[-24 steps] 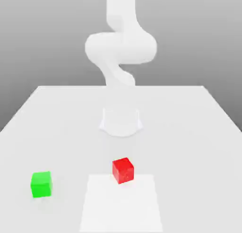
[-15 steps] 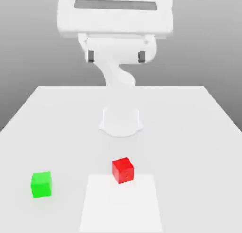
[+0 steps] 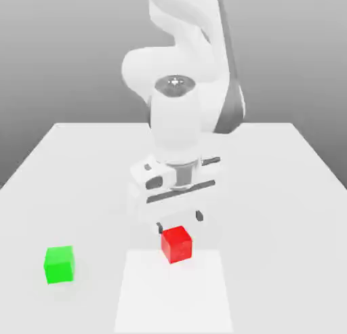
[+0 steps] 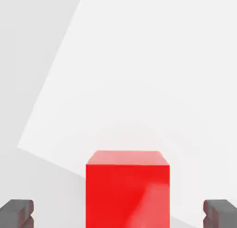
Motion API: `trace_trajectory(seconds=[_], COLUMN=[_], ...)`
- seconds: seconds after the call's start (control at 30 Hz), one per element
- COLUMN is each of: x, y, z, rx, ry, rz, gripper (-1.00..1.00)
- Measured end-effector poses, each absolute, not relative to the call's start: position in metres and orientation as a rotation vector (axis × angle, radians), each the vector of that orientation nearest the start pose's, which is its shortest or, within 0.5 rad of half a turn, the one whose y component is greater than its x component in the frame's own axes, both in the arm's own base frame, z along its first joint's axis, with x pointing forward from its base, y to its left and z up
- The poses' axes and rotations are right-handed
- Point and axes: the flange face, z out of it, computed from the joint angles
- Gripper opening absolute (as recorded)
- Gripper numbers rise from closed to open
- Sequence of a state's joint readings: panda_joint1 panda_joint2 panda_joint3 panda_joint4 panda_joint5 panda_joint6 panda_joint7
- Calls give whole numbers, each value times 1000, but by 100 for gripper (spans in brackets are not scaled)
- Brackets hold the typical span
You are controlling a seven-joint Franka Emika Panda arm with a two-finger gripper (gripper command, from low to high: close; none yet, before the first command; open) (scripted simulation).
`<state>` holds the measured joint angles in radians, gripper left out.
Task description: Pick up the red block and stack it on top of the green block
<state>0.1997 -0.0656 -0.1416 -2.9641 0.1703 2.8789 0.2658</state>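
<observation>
White table under a grey backdrop, with a paler square patch at the near edge. Red block sits on the patch's far edge; green block rests well apart, toward the exterior view's left. Gripper hangs just behind and above red, jaws spread wide, nothing held; in the hand view the fingertips flank the cube with clearance on both sides. Step in hand: approach for grasp. Advice: descend straight, stay centred, close only once the pads bracket the side faces.
</observation>
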Motion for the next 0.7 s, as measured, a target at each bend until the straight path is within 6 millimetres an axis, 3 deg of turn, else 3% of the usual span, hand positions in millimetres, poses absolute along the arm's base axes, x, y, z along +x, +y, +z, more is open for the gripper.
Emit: trace_trajectory(seconds=[0.63, 0.67, 0.7], x=[313, 312, 312], y=[7, 6, 6], z=[144, 142, 142], rx=[-3073, -3079, -3079], ry=[586, 587, 587], rz=[9, 5, 5], gripper=[0, -100, -100])
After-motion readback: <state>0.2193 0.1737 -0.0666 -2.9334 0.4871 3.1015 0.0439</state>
